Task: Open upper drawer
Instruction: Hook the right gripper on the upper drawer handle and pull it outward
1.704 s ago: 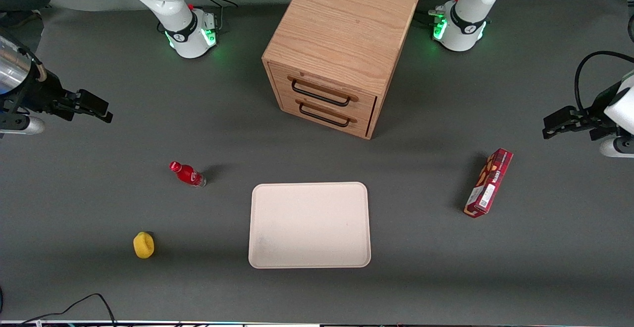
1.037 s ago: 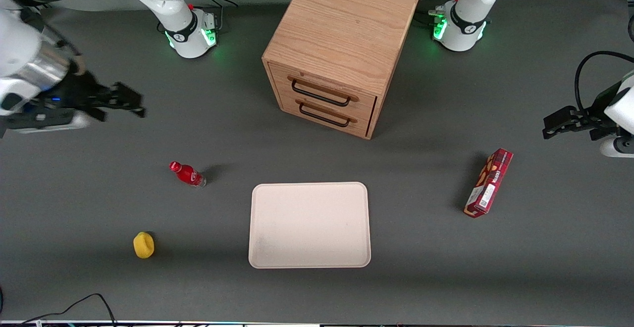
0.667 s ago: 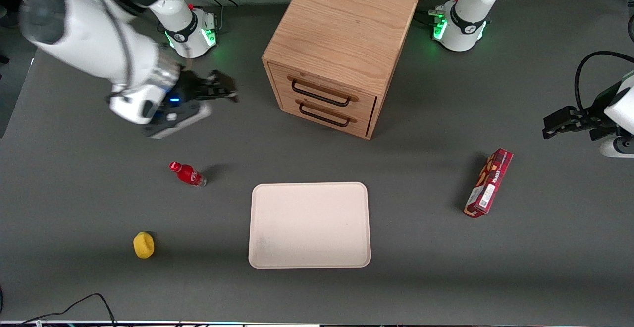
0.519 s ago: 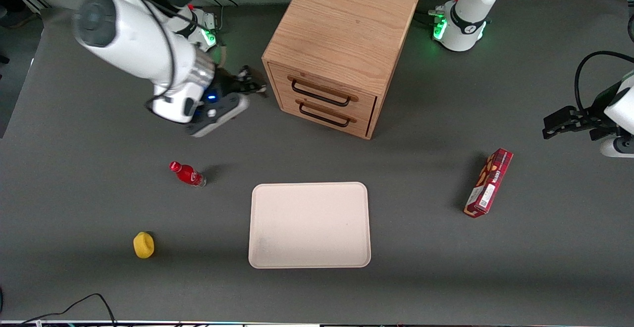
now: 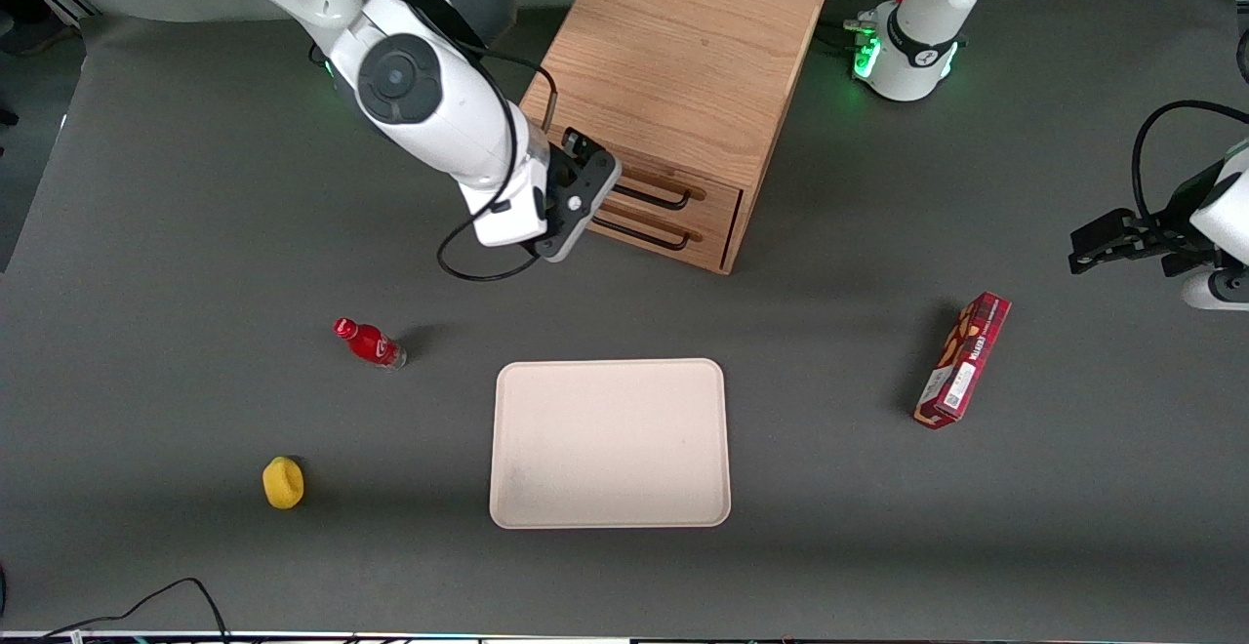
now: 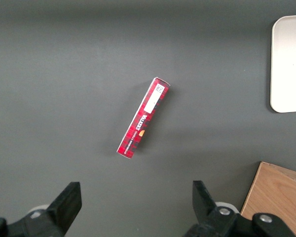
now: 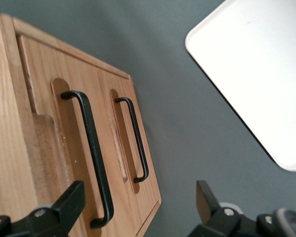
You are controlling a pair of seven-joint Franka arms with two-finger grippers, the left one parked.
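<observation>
The oak cabinet (image 5: 683, 49) stands at the back middle of the table. Its upper drawer (image 5: 717, 193) is shut, flush with the bottom drawer (image 5: 703, 234). My right gripper (image 5: 585, 176) hovers close in front of the drawer fronts, at the end of the black handles toward the working arm, and hides part of them. In the right wrist view the upper drawer (image 7: 39, 89) shows with its long black handle (image 7: 93, 153), beside the bottom drawer's handle (image 7: 137, 143). The gripper (image 7: 138, 197) is open wide and empty; one finger (image 7: 69, 202) is over the upper drawer front, touching nothing.
A white tray (image 5: 610, 444) lies nearer the front camera than the cabinet. A red bottle (image 5: 369, 342) and a yellow object (image 5: 283, 483) sit toward the working arm's end. A red box (image 5: 962, 359) lies toward the parked arm's end.
My right arm has swung in from the working arm's end of the table to the front of the cabinet's drawers. The drawers and the other objects have not moved.
</observation>
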